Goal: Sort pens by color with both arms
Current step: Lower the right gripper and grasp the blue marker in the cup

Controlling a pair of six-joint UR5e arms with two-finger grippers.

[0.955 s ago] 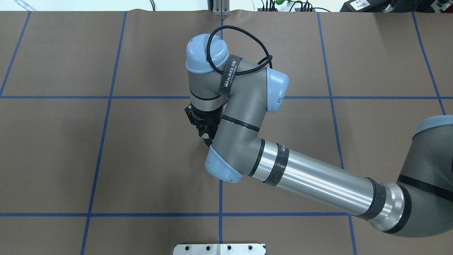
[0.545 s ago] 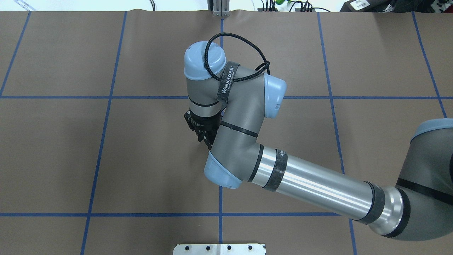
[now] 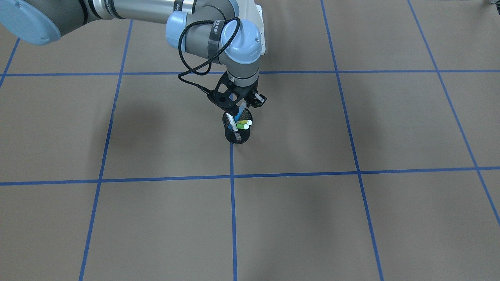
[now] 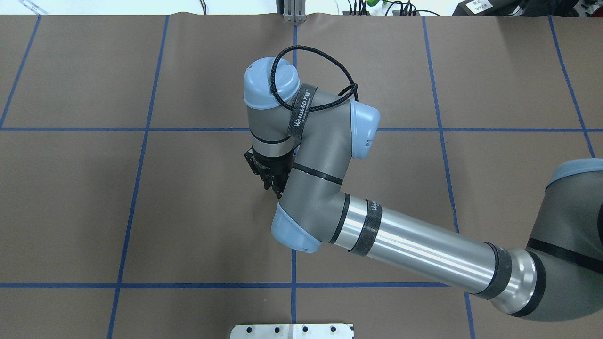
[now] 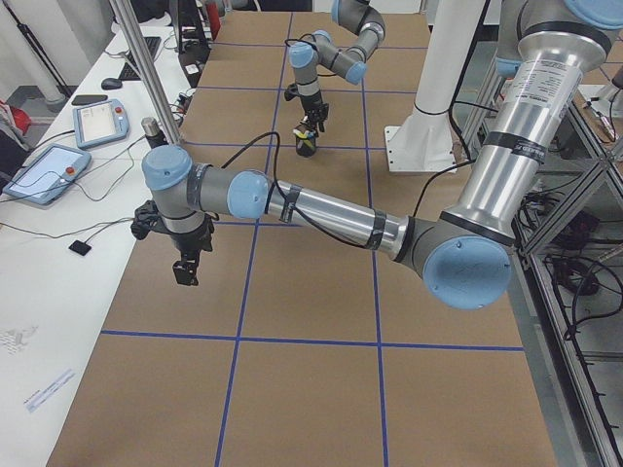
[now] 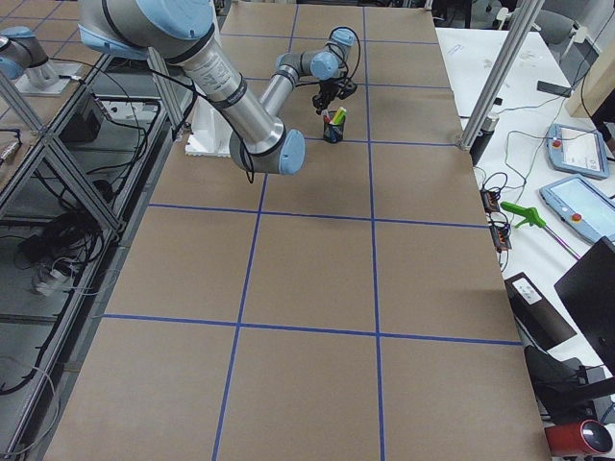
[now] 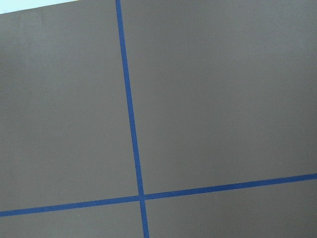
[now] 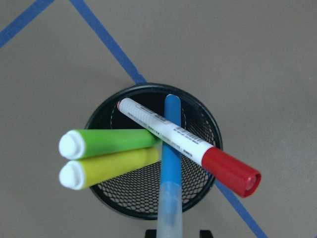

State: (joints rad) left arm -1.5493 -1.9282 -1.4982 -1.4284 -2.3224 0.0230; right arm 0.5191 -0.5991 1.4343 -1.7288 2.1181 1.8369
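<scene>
Four pens (image 3: 243, 124) are all sitting in the black mesh cup (image 8: 141, 196), so nothing's getting sorted yet. Going by the right wrist camera, the green one (image 8: 106, 143) and the yellow one (image 8: 111, 166) are leaning side by side toward the left. The white one with the red cap (image 8: 190, 144) is lying slantwise across the rim, and the blue one (image 8: 172, 148) is poking up underneath it, toward the camera.

The right gripper (image 3: 240, 103) is hovering right over the cup. Its jaws are standing apart on either side of the blue pen's clear cap, not squeezing it as far as I'm seeing. The cup is standing on a blue tape line (image 3: 233, 164) on the brown table (image 3: 351, 218).

The left gripper (image 5: 185, 270) is hanging above the table well apart from the cup, and I can't tell if it's released or clenched. Its wrist camera is showing brown table and crossing tape lines.
</scene>
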